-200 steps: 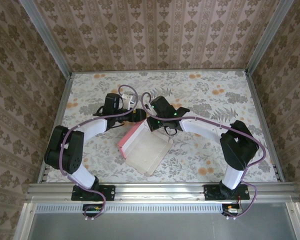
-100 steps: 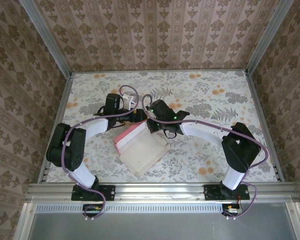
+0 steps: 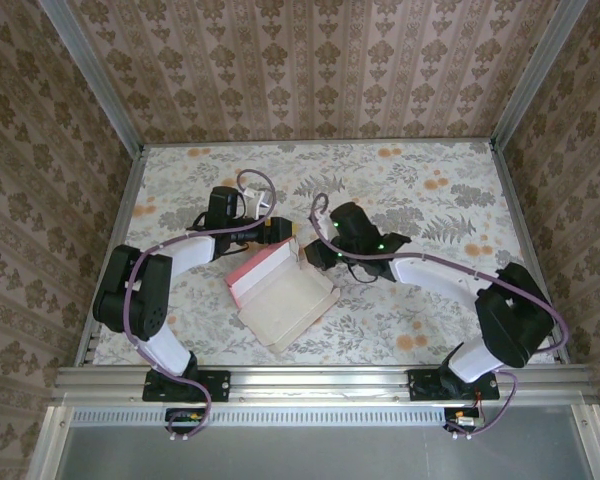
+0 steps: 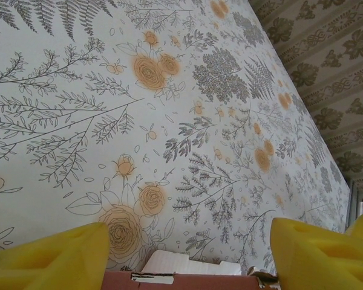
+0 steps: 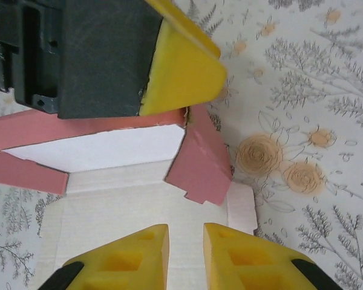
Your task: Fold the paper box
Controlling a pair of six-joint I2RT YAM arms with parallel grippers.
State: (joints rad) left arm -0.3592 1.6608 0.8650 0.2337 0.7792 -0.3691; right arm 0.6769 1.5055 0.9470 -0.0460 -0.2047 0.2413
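Paper box (image 3: 280, 295) lay half-folded on the worktop (image 3: 430, 200), between your two claws. Your left claw (image 4: 187, 254) stood wide open astride its pink back wall (image 5: 78, 127); your right claw (image 5: 186, 241) hung just ajar over the box, gripping nothing.

Top view: the left arm (image 3: 180, 255) bends in from lower left, the right arm (image 3: 435, 275) from lower right, wrists meeting mid-frame. The left gripper (image 3: 278, 232) has its yellow pads (image 4: 48, 260) spread wide; the right gripper (image 3: 313, 256) has its fingertips (image 5: 127, 257) a narrow gap apart
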